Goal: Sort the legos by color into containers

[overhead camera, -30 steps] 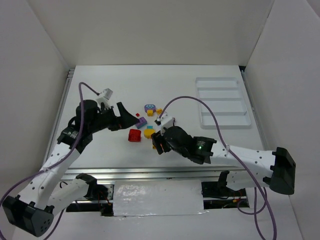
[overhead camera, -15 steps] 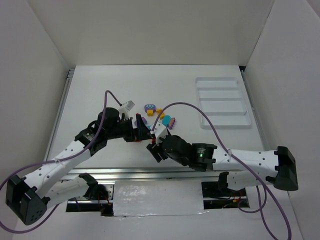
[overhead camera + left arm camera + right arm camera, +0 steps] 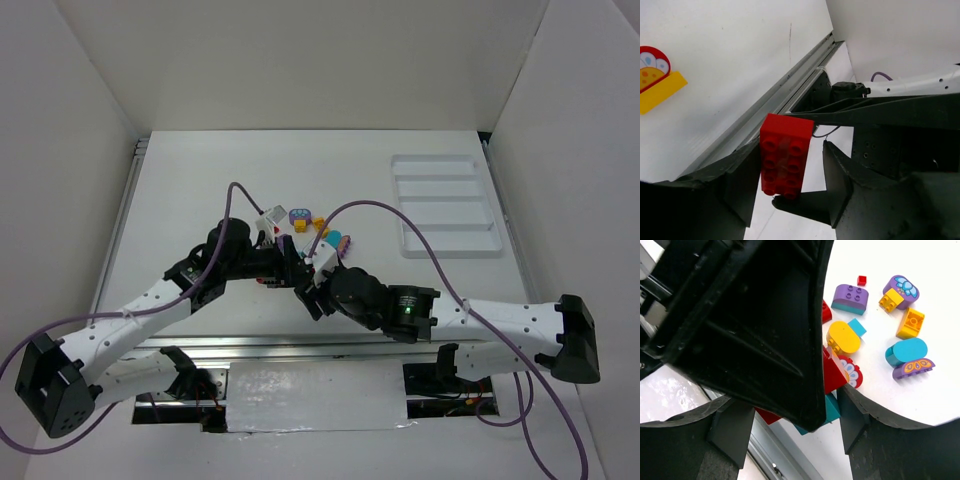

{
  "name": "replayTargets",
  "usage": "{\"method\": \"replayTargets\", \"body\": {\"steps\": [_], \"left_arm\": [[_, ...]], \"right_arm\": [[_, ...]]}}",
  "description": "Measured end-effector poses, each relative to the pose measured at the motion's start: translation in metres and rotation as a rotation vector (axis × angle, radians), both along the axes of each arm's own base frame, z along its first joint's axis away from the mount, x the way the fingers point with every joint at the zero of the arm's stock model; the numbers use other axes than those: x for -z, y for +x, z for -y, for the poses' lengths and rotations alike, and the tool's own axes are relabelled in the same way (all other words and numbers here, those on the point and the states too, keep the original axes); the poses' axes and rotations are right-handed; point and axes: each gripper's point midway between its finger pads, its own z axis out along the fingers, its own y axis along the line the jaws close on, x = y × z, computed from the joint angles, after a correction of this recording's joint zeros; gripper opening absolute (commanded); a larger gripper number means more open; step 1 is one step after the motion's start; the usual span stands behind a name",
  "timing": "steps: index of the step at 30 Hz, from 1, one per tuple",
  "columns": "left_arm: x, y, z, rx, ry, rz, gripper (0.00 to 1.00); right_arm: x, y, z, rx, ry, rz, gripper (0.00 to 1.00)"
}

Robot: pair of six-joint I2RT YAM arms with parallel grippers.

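Note:
A red brick [image 3: 785, 160] stands between the fingers of my left gripper [image 3: 791, 145]. It rests against the left finger [image 3: 740, 185], and a gap shows on the right side, so the jaws are open. In the top view, the left gripper [image 3: 290, 268] meets my right gripper [image 3: 308, 292] at the near edge of the legos. The right gripper [image 3: 790, 400] holds red and teal legos, with the left arm's black body partly hiding them. Past it lie a red brick [image 3: 834, 371], a teal brick [image 3: 831, 407], a yellow round brick [image 3: 844, 337] and a purple brick [image 3: 850, 296].
The white tray [image 3: 447, 205] with its long compartments lies at the far right. More legos sit behind the grippers: a purple flower brick [image 3: 298, 216], a yellow brick [image 3: 318, 222] and a teal-and-purple one [image 3: 338, 240]. The table's metal rail [image 3: 790, 85] runs close by.
My left arm has swung right to the red brick, and its jaws have narrowed round it. The right arm has shifted slightly toward the near edge.

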Motion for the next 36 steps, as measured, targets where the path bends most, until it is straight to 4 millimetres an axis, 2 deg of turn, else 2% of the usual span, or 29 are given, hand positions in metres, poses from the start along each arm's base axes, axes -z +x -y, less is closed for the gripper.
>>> {"method": "replayTargets", "body": {"steps": [1, 3, 4, 7, 8, 10, 11, 15, 19, 22, 27, 32, 36], "left_arm": [[0.002, 0.0, 0.001, 0.005, 0.006, 0.007, 0.47], [0.008, 0.002, 0.001, 0.001, 0.017, -0.003, 0.37], [0.009, 0.002, 0.002, 0.008, 0.017, 0.001, 0.26], [0.01, 0.002, 0.003, 0.013, 0.016, 0.004, 0.1], [0.009, 0.002, 0.004, 0.015, 0.014, 0.008, 0.06], [0.008, 0.002, 0.004, 0.02, 0.013, 0.02, 0.01], [0.008, 0.002, 0.004, 0.021, 0.012, 0.023, 0.0], [0.01, -0.004, 0.004, 0.034, 0.031, 0.037, 0.0], [0.006, 0.0, -0.005, -0.012, 0.068, 0.078, 0.0], [-0.004, 0.005, -0.014, -0.055, 0.09, 0.135, 0.0], [-0.028, 0.004, -0.022, -0.053, 0.084, 0.258, 0.0], [-0.049, -0.018, -0.018, 0.087, 0.011, 0.363, 0.0], [-0.067, -0.045, -0.016, 0.211, -0.098, 0.451, 0.0]], "right_arm": [[0.001, 0.0, 0.001, 0.001, -0.004, 0.001, 0.05], [0.0, 0.001, 0.002, 0.005, -0.007, 0.003, 0.05], [0.001, 0.0, 0.003, 0.005, -0.011, 0.0, 0.05], [0.002, 0.0, 0.005, 0.007, -0.015, -0.001, 0.07], [0.001, 0.0, 0.005, 0.008, -0.012, 0.0, 0.11], [0.0, 0.0, 0.006, 0.01, -0.008, 0.001, 0.8], [-0.001, 0.0, 0.006, 0.012, -0.001, 0.0, 0.99], [-0.012, -0.001, 0.002, 0.006, 0.073, 0.0, 1.0], [-0.017, 0.0, 0.009, -0.004, 0.142, -0.035, 1.0], [-0.016, -0.004, 0.021, -0.033, 0.189, -0.065, 1.0], [-0.028, -0.023, 0.038, -0.127, 0.326, -0.098, 1.0], [-0.061, -0.024, 0.052, -0.166, 0.505, -0.093, 1.0], [-0.082, -0.03, 0.051, -0.234, 0.603, -0.106, 0.96]]}}
